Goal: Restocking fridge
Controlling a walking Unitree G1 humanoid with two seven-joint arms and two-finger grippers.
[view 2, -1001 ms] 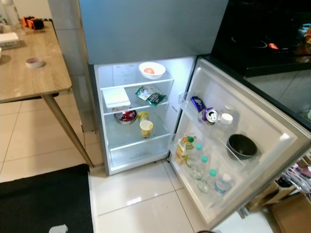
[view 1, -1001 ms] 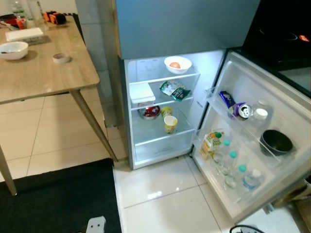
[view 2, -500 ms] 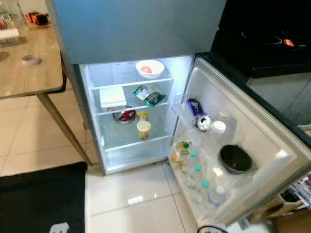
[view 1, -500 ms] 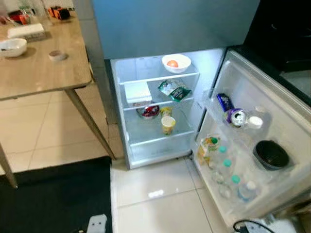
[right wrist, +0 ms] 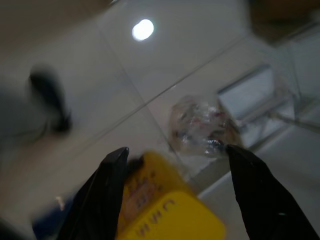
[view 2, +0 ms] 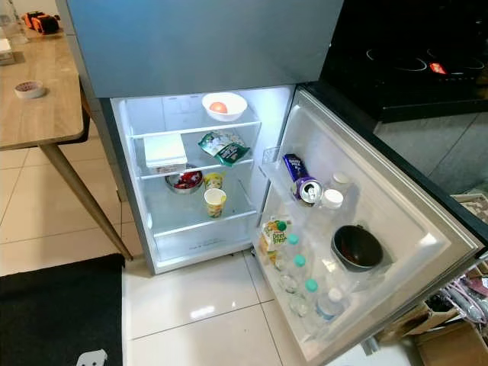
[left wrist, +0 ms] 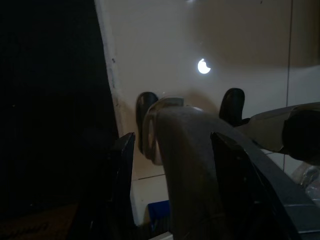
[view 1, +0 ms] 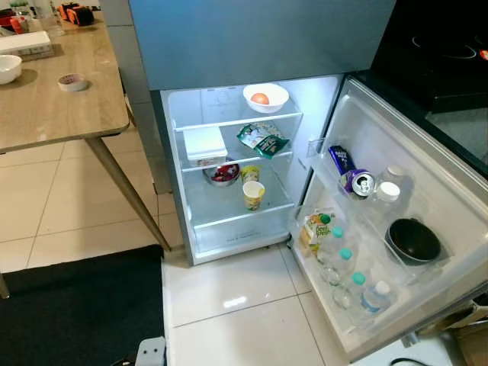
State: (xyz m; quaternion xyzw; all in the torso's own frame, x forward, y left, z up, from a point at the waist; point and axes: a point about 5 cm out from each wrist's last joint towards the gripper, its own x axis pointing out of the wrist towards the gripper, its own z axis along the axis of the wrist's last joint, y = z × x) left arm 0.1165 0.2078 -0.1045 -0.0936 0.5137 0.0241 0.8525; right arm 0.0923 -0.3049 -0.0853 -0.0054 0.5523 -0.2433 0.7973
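An open fridge (view 1: 236, 229) stands lit, its door (view 1: 427, 191) swung wide toward 3 o'clock, seen from the robot's head camera looking down over pale floor tiles (view 1: 244, 305). On the top shelf sits a white bowl (view 1: 265, 97) holding an orange-red fruit; on the shelf below lie a white lidded box (view 1: 204, 145) at 9 o'clock and a green snack packet (view 1: 261, 139) at 3 o'clock of it; lower still stand a steel bowl of red food (view 1: 223, 173), a small yellow jar (view 1: 249, 173) just beside it, and a yellow paper cup (view 1: 253, 194) in front. The door's upper rack holds a blue packet (view 1: 340, 158), a drinks can (view 1: 358, 183) on its side, a white-capped bottle (view 1: 386, 192) and a black bowl; the lower rack carries a juice carton (view 1: 316, 229) and a row of green-capped water bottles (view 1: 341, 263). A wooden table (view 1: 53, 107) stands at 10 o'clock, a black mat (view 1: 76, 313) at 7 o'clock. The right gripper (right wrist: 175, 160) hangs above the tiles, its black fingers (right wrist: 102, 195) spread well apart either side of a yellow carton (right wrist: 165, 210), though whether they touch it cannot be told. The left gripper (left wrist: 190, 107), in deep shade over the mat's edge, has its fingers (left wrist: 232, 105) apart with a grey curved object (left wrist: 185, 170) between them; its identity, and any contact, cannot be made out
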